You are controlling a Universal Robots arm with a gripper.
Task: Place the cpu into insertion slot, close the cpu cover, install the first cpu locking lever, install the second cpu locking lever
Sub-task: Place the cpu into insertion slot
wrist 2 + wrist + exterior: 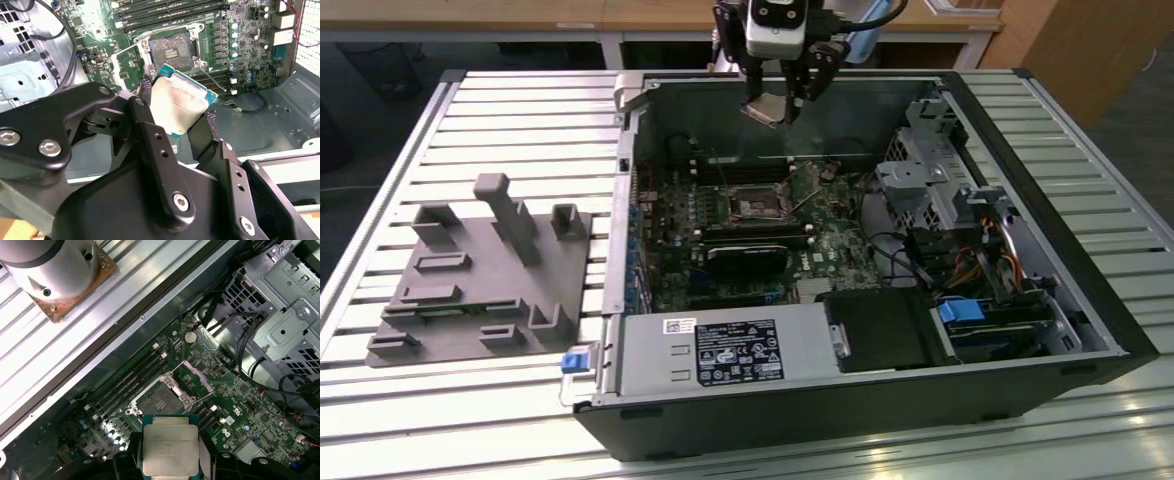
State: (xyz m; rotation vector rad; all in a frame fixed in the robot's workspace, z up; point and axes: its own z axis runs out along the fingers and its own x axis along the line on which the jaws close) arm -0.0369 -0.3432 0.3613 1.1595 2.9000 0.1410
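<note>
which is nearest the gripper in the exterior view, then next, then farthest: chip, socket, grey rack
1. chip, held in the gripper
2. socket, on the green board
3. grey rack, on the table at the exterior view's left

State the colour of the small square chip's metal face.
Dull silver-grey; the chip shows best in the first wrist view.

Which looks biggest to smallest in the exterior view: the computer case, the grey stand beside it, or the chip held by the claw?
Largest: the computer case.
Next: the grey stand.
Smallest: the cpu, clearly, whatever its nearness to the camera.
</note>
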